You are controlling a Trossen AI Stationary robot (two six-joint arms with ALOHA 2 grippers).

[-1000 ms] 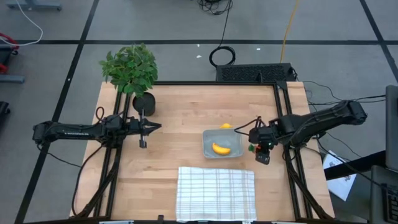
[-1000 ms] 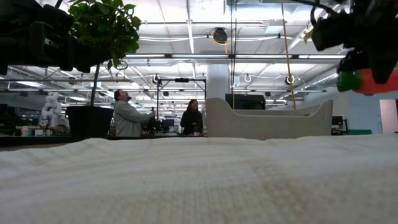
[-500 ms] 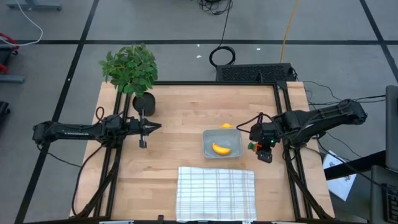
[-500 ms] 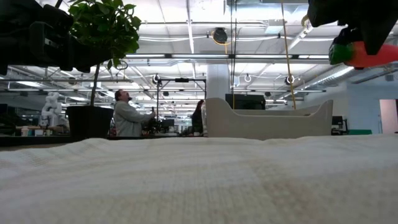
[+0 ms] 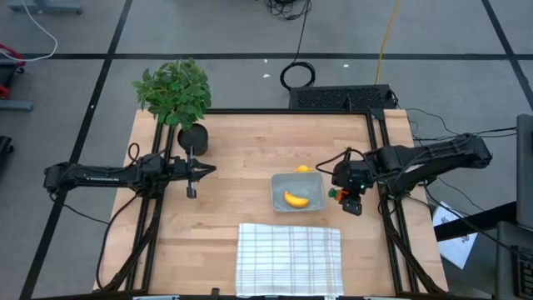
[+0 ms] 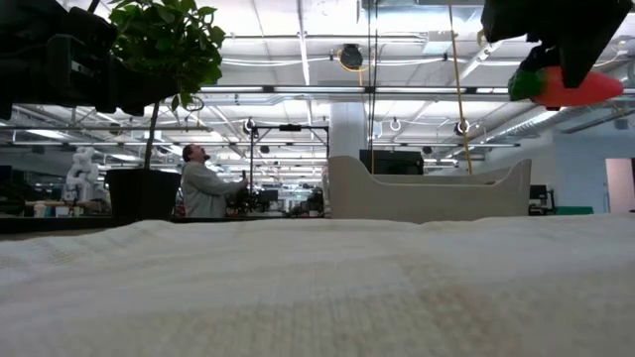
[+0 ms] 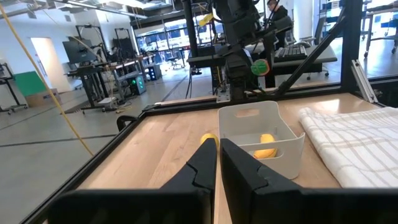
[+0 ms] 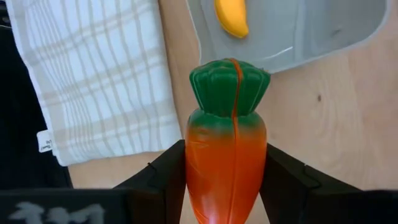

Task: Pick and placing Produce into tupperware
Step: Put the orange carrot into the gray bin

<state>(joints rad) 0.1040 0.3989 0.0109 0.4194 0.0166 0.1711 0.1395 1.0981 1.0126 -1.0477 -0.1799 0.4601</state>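
Right gripper (image 5: 344,194) grips the carrot (image 8: 226,143), lifted right of the tupperware (image 5: 297,193) holding the banana (image 5: 295,199); left gripper (image 5: 191,172), fingers shut and empty, waits centre-left.

Lighting even and bright from overhead; ceiling strip lights (image 6: 298,61) flare white in the low view, leaving the potted plant (image 6: 164,45) backlit and dark. Checked cloth (image 6: 317,288) fills that view's foreground, soft and out of focus. On the desk (image 5: 241,158), overhead view, shadows are short and faint.
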